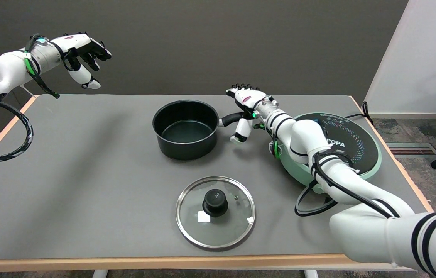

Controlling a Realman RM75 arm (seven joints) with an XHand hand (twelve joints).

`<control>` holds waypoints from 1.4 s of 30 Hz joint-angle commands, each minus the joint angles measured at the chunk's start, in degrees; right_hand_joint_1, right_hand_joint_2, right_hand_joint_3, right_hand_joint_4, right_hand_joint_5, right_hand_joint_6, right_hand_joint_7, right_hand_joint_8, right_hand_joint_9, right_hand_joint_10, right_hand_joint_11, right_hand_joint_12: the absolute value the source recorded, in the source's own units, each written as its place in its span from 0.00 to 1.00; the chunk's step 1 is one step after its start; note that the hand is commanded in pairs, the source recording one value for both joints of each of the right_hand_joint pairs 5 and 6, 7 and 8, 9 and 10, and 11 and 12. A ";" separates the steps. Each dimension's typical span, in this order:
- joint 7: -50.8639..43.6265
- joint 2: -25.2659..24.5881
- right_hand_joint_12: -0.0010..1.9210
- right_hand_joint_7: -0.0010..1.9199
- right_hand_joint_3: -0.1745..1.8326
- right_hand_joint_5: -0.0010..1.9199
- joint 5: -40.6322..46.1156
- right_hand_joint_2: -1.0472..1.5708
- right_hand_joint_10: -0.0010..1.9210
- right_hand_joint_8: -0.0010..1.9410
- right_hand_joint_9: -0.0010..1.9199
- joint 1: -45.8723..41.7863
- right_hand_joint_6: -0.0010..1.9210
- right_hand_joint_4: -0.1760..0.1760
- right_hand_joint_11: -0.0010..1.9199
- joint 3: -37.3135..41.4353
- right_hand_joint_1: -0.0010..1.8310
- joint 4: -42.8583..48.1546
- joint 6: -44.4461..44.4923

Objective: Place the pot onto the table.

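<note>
Near edge: the table has a grey top with a pale wooden lip along its front; bare grey surface runs wide on the left half.
Lid: a glass lid with a metal rim and a black knob lies flat near the front edge, well apart from the pot; a small white label sits beside the knob.
Right arm: the white arm reaches in from the lower right and passes over the cooker, with a black cable looping beside it.
Cooker: a round, pale green induction cooker with a black top sits close to the table's right edge; nothing stands on it.
Pot: the pot stands upright on the table at mid-depth, left of the cooker and apart from it; it is black, straight-walled, and empty inside; its black handle points right.
Right hand: the right hand sits at the handle's end, thumb hanging below it and fingers raised above; it is open and does not grip the handle.
Far side: open grey surface lies behind the pot up to the back edge.
</note>
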 commanded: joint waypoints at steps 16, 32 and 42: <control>0.60 10.12 0.04 0.04 0.65 0.04 10.54 0.16 0.04 0.04 0.04 -17.43 0.04 0.00 0.04 4.60 0.68 44.45 0.52; 18.54 7.98 0.03 0.03 0.47 0.03 14.30 0.33 0.03 0.03 0.03 -35.01 0.03 0.00 0.03 19.82 0.59 67.08 6.98; 26.89 6.67 0.05 0.05 0.33 0.05 31.22 0.50 0.05 0.05 0.05 -38.62 0.05 0.00 0.05 30.26 0.50 65.83 7.26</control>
